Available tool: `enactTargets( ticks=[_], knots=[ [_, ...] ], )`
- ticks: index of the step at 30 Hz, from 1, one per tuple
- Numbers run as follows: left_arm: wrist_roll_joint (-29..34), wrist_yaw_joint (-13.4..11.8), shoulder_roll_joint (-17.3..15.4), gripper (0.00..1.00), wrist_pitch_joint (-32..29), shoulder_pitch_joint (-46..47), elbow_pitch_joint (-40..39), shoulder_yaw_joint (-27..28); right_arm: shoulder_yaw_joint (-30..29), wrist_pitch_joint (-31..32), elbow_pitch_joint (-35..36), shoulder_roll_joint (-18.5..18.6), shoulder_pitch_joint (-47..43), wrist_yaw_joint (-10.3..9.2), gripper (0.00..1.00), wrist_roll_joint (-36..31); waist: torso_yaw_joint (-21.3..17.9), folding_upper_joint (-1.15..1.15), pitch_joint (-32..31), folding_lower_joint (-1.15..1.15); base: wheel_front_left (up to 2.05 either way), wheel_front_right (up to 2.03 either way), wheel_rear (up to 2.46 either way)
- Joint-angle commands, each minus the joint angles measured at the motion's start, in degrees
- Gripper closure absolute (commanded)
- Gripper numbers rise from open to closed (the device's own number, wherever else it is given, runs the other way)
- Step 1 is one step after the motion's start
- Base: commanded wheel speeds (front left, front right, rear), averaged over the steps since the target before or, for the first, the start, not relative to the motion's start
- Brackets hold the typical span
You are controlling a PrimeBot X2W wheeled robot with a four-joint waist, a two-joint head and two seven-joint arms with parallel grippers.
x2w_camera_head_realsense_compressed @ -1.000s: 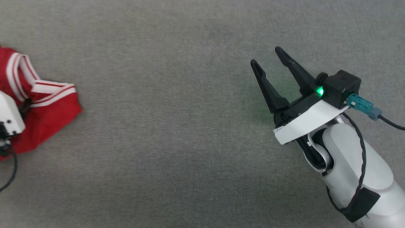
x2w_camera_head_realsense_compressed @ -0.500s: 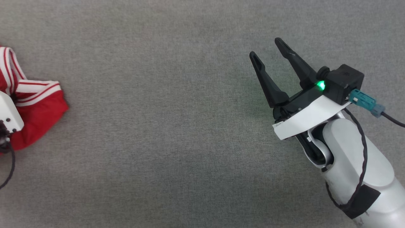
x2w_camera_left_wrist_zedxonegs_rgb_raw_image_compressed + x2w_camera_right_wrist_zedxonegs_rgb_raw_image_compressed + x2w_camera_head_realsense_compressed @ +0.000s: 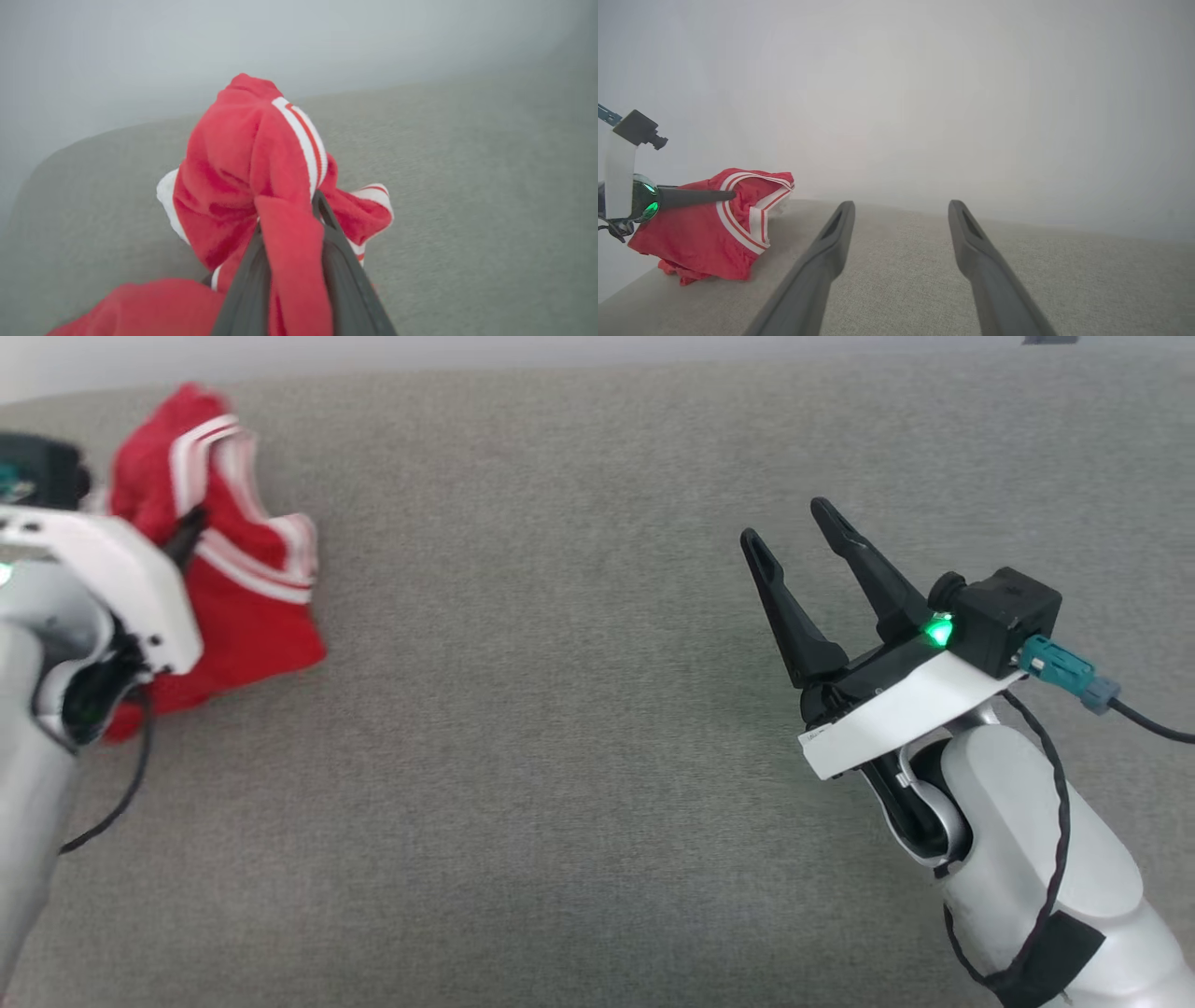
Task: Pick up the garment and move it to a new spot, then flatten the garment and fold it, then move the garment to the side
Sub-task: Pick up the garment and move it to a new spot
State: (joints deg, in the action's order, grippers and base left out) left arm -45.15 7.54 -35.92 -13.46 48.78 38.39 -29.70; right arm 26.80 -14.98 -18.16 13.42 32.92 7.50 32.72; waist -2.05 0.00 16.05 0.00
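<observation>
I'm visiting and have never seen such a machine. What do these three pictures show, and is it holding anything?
It is a robot with two arms, each ending in a two-fingered pincer. One picture looks down from a camera on its head; the other two come from cameras on the wrists, looking along each pincer's fingers. Over the grey surface hangs a crumpled red shirt with white-and-red striped trim. The left pincer is closed on a fold of it. The right pincer stands open, empty, well away from the shirt.
</observation>
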Motion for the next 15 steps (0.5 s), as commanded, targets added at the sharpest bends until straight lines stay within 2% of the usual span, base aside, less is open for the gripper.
enactTargets(
  ticks=[1, 3, 4, 9, 15],
  knots=[
    [-0.3, -0.1, 0.2, 1.00, -0.3, 0.7, -1.4, -0.5, -0.4, -0.3, 0.3, -0.2, -0.6, -0.02, 0.00, 0.1, -0.7, 0.00, -0.6, 0.00, 0.00, 0.00, 0.00],
    [-1.0, -0.1, 0.1, 1.00, -1.7, 0.8, -6.4, -3.0, -1.1, -0.3, 0.5, -0.7, -1.3, -0.02, 0.00, 0.3, -1.7, 0.00, -1.0, 0.00, 0.00, 0.00, 0.00],
    [-1.1, -0.1, -0.5, 1.00, -2.8, 1.5, -11.3, -5.4, -1.9, -0.3, 0.7, -1.2, -2.1, -0.02, 0.00, 0.6, -2.8, 0.00, -1.3, 0.00, 0.00, 0.00, 0.00],
    [-3.6, -0.1, 1.1, 1.00, -5.9, 3.5, -21.6, -10.3, -3.1, -0.3, 1.6, -2.7, -3.0, -0.02, 0.00, 0.9, -6.7, 0.00, -0.9, 0.00, 0.00, 0.00, 0.00],
    [-5.2, -0.1, 5.6, 1.00, -7.6, 8.8, -26.8, -16.5, -4.6, -0.3, 3.2, -5.1, -2.4, -0.02, 0.00, 1.3, -12.6, 0.00, 1.7, 0.00, 0.00, 0.00, 0.00]
  ],
)
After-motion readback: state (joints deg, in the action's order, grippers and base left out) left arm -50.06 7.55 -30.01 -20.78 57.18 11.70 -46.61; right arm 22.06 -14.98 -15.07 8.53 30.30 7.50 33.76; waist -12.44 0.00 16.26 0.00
